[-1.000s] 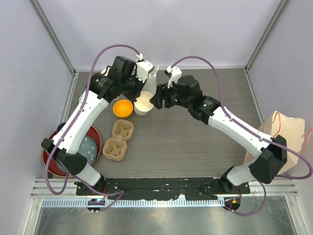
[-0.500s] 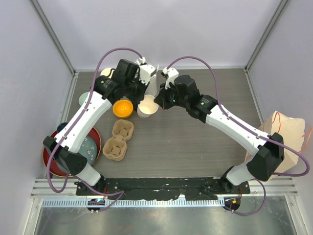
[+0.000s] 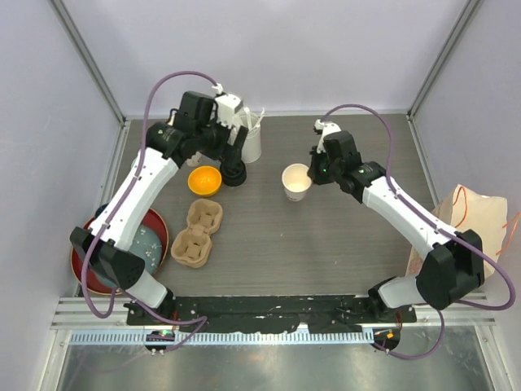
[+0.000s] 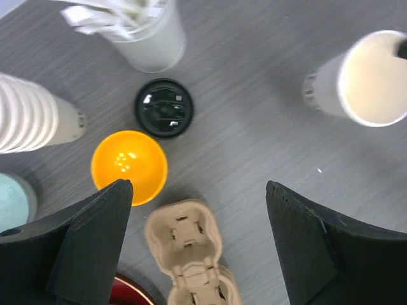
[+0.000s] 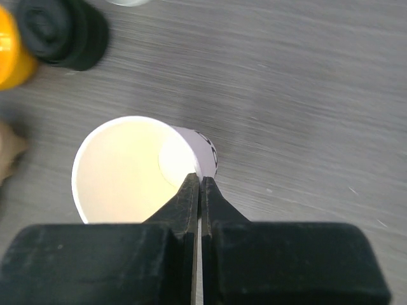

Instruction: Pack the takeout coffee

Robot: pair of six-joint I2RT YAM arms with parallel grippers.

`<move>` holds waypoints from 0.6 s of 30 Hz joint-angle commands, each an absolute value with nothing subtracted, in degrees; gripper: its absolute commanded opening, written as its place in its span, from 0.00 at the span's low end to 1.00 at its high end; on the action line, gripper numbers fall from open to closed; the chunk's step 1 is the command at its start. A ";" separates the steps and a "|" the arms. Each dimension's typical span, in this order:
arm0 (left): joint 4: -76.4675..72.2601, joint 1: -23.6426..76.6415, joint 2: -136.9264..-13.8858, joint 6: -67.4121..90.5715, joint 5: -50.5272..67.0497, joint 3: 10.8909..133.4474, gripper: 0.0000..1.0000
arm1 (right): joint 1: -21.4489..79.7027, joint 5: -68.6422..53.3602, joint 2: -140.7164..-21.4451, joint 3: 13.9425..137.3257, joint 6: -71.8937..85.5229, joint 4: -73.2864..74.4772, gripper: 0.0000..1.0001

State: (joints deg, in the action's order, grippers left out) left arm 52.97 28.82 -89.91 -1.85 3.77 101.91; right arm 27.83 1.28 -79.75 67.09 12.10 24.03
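Gripping state, right: the right gripper [image 5: 200, 183] has its jaws almost together, pinching the wall of the open paper cup [image 5: 124, 171] at the rim, with one finger inside and one outside.
Gripping state, left: the left gripper [image 4: 197, 187] is spread wide and holds nothing.
Cup attitude: held upright above the table [image 3: 326, 244], long axis vertical, mouth up. It has no lid, and its bare bottom shows with no liquid seen.
Cup position: mid-table on the right arm's side, directly at the right fingertips and well apart from the left jaws.
Lid stack: the black lids [image 4: 163, 108] lie beneath the left wrist, beyond its open fingers and just beside the orange bowl [image 4: 129, 166]. They are on the cup's left.
Carrier: the pulp cup carrier [image 3: 195, 235] sits nearer the arm bases on the left side, with nothing in its sockets.
Bag: the paper bag [image 3: 472, 220] stands at the right edge, beside the right arm's base.
Nearer arm: left for the lids and the carrier, right for the cup and the bag.
Deciding relation, judged: the cup is uncapped and the lids lie to its left under the free left jaws, so a lid would likely have to travel rightward to the upright mouth.
Risk, judged: the pinch on one rim wall could let the cup tip or its rim deform under any downward press.
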 commanded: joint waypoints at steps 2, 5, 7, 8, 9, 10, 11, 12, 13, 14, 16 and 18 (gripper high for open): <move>48.96 19.35 -90.61 1.13 3.87 105.90 0.90 | 24.17 6.33 -80.06 63.55 10.64 24.17 0.01; 47.73 14.70 -91.58 1.32 4.04 106.00 0.91 | 23.82 5.28 -82.08 62.76 10.46 23.03 0.01; 47.20 13.02 -92.19 1.49 4.13 106.08 0.92 | 23.29 4.49 -83.23 62.58 10.46 22.59 0.01; 47.02 11.35 -92.89 1.67 4.13 106.35 0.92 | 23.03 4.05 -83.67 62.40 10.55 22.33 0.01; 46.76 10.73 -93.16 1.67 4.13 106.52 0.92 | 22.85 3.78 -84.45 62.23 10.46 22.15 0.01; 46.67 10.03 -93.60 1.76 4.04 106.61 0.92 | 22.50 3.26 -84.72 62.05 10.63 21.71 0.01; 46.41 9.41 -94.13 1.84 4.04 106.96 0.91 | 22.24 2.99 -85.07 61.53 10.63 21.19 0.01; 46.32 8.27 -94.65 1.85 4.04 107.14 0.92 | 21.98 2.90 -85.60 61.35 10.63 20.92 0.01; 46.14 7.91 -95.01 1.85 3.96 107.31 0.92 | 21.54 2.64 -85.78 61.09 10.63 20.57 0.01; 46.06 7.56 -95.36 1.85 3.69 107.92 0.92 | 21.36 1.85 -85.96 60.74 10.37 20.31 0.01; 45.79 6.86 -97.02 1.85 3.17 108.63 0.92 | 21.45 1.50 -86.13 60.64 10.11 20.21 0.05; 45.44 6.51 -98.51 1.76 2.20 110.12 0.92 | 21.45 0.79 -85.87 60.56 9.58 20.39 0.26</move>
State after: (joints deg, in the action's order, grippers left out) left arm 48.95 7.44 -96.57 1.28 3.42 106.06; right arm 21.54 2.52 -85.89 60.84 10.83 22.11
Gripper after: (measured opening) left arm 0.915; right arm 0.095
